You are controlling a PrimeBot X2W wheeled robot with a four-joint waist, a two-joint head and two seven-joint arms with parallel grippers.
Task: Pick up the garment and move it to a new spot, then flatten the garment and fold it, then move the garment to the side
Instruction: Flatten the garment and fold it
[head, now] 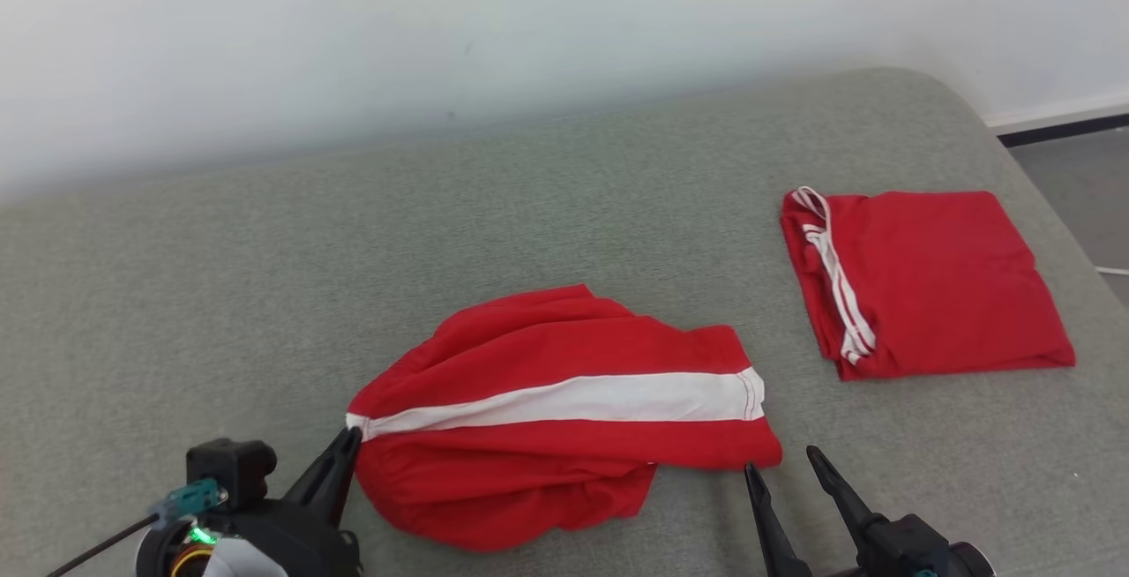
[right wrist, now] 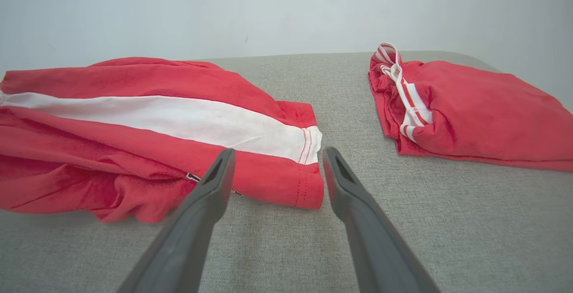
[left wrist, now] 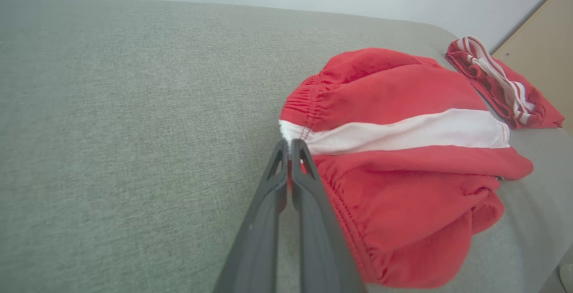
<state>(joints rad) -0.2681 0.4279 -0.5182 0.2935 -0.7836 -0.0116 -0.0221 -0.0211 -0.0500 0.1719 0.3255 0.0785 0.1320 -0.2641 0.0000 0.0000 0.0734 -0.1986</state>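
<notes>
My left gripper (left wrist: 288, 143) has its fingers pressed together, tips against the gathered waistband of the red garment (head: 564, 400) just where the white stripe ends; I cannot tell whether any cloth is caught between them. The garment lies crumpled on the grey cushion (head: 265, 295), in the middle near my edge, stripe running across it. My right gripper (head: 781, 460) stands wide and holds nothing, its fingertips just beside the hemmed leg end of the garment. A second red garment (head: 935, 281), folded, lies apart to my right
</notes>
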